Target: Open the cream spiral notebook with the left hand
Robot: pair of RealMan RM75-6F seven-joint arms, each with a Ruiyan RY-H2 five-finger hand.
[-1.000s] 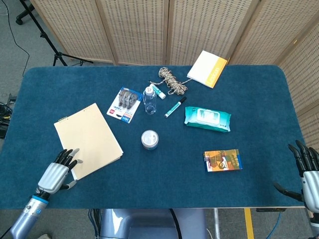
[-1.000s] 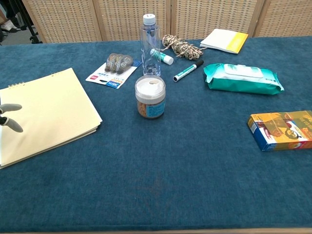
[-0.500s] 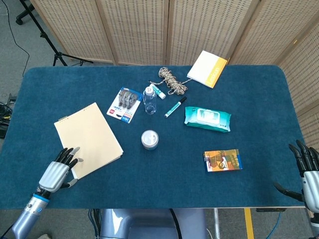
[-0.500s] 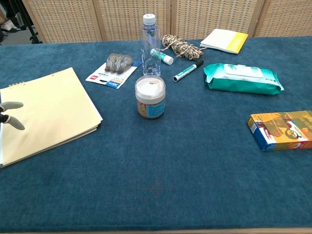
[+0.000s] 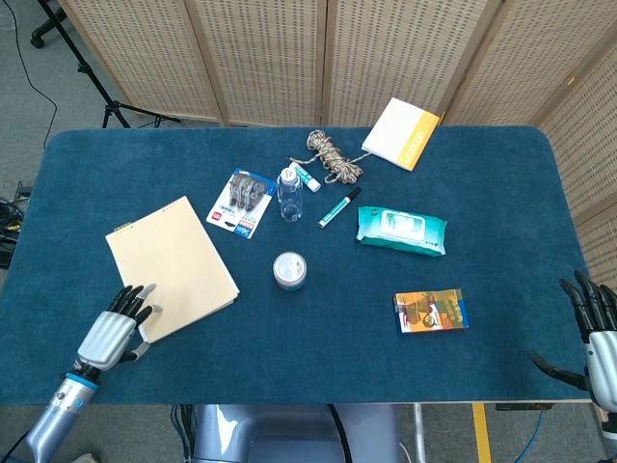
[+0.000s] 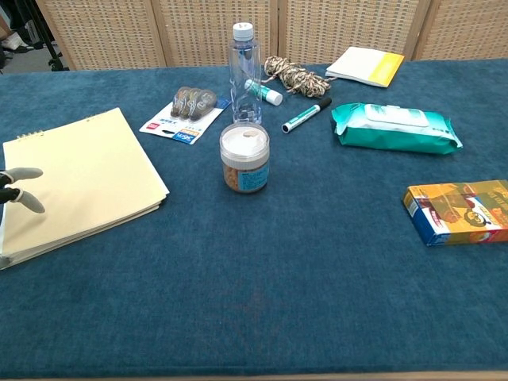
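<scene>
Reaching from the near-left table corner, left hand (image 5: 109, 332) w/ forearm angled up-right toward cream spiral notebook (image 5: 171, 267); palm down, fingers (image 5: 130, 301) extended and a bit spread, tips over the notebook's near corner, thumb out to the side. Touching the cover or just above: cannot tell from head view. In chest view only two grey fingertips (image 6: 22, 186) seen at the left edge, over the notebook (image 6: 79, 182), one pointing right, one angled down; near edge of the cover looks a little lifted off the pages below, but grip not visible, so clamped or loose cannot tell. Notebook lying flat and closed on the left part of the blue table (image 5: 318, 357), spiral along its far short edge, turned slightly so long side runs toward near-right. Right hand (image 5: 593, 338) at the near-right table edge, well apart from all items, fingers straight up and apart, thumb sticking out to the left, holding nothing. Elsewhere on table: round jar w/ white lid (image 6: 244, 158) near centre, just right of notebook; clear water bottle (image 6: 245, 75) upright behind it; blister pack (image 6: 183, 115) between bottle and notebook's far corner; bundle of rope (image 5: 333, 156) and small tube (image 5: 307, 177) beside it; marker (image 5: 338, 207) lying diagonal; teal wipes pack (image 5: 401, 231) to the right; orange box (image 5: 431, 311) nearer, right side; white-yellow pad (image 5: 401, 132) at far edge.
</scene>
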